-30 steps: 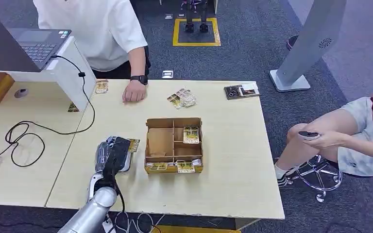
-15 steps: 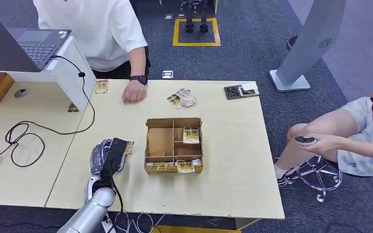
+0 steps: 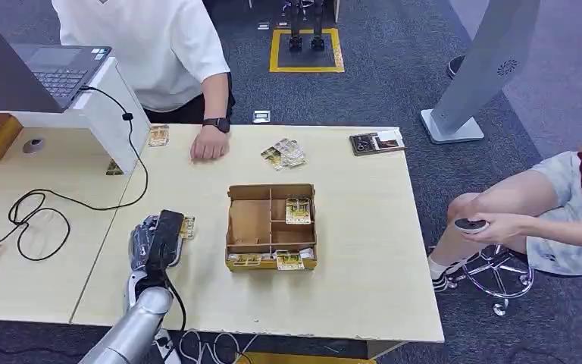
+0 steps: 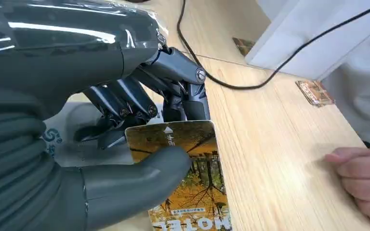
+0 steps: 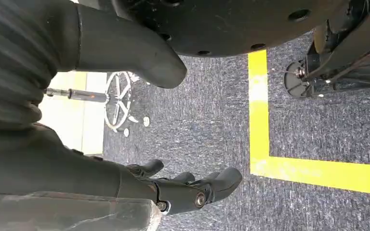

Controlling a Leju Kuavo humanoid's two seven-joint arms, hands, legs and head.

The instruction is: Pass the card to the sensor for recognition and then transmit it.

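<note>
- Left hand [image 3: 154, 241] has the card [image 4: 185, 175] pinched between thumb and fingers — held above the table [image 3: 364, 250], just left of the cardboard tray [image 3: 270, 226].
- Right hand [image 5: 173, 185] hangs over the floor, fingers open and nearly straight, holding nothing.
- Pickup looks done — sensor read and handover both left.
- Can't tell which item is the sensor.

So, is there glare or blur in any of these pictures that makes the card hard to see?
Left wrist view: bright glare streaks on the glossy cover of the left hand, but the card is sharp; only its far print is cut off. Head view: evenly lit, the card is too small to read. Right wrist view: the right hand is sharp, with no glare.
</note>
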